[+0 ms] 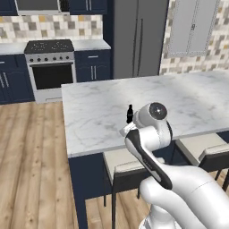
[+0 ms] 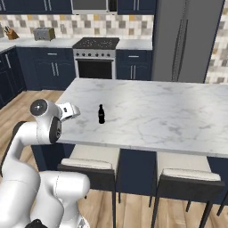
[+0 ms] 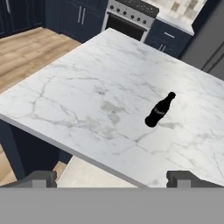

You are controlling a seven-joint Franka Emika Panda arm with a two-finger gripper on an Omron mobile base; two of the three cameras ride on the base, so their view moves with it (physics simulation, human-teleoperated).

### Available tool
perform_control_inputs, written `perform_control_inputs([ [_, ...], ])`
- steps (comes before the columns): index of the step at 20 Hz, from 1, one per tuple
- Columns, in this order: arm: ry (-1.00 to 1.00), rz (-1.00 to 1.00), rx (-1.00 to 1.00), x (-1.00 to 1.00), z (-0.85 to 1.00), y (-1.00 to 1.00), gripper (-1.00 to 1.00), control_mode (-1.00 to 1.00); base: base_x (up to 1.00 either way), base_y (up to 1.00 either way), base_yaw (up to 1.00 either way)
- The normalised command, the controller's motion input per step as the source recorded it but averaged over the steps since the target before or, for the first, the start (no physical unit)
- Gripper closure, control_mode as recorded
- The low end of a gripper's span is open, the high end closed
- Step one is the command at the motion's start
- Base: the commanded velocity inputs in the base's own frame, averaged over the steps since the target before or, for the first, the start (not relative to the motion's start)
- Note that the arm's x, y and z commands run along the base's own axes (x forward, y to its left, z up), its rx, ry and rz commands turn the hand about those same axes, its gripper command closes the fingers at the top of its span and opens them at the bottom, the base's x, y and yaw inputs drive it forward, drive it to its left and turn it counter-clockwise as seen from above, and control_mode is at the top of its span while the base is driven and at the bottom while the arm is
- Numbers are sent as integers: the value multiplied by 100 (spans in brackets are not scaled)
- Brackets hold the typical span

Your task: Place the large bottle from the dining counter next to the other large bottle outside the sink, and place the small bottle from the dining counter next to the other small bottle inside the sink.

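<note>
Risk: small dark glass bottle (image 3: pixel 159 110) stands upright on white marble dining counter (image 3: pixel 87 100), at one o'clock from wide-open, empty gripper (image 3: pixel 112 178); a glancing finger could topple it.

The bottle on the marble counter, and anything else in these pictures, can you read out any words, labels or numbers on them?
Nothing reads clearly.
Dark bottle: a pale band of label on its side, too blurred to read.
Oven, toaster and fridge: no legible text or numbers.
</note>
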Motion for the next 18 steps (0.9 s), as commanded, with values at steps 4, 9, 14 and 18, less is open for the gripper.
perform_control_inputs([
  [4,0,0,1,0,-6,-12,-100,-100,0,0,0],
  [9,0,-5,0,5,-1,-24,-100,-100,0,0,0],
  [14,2,-13,0,20,-6,-16,-100,-100,0,0,0],
  [18,4,-12,7,28,-3,-21,-100,-100,0,0,0],
])
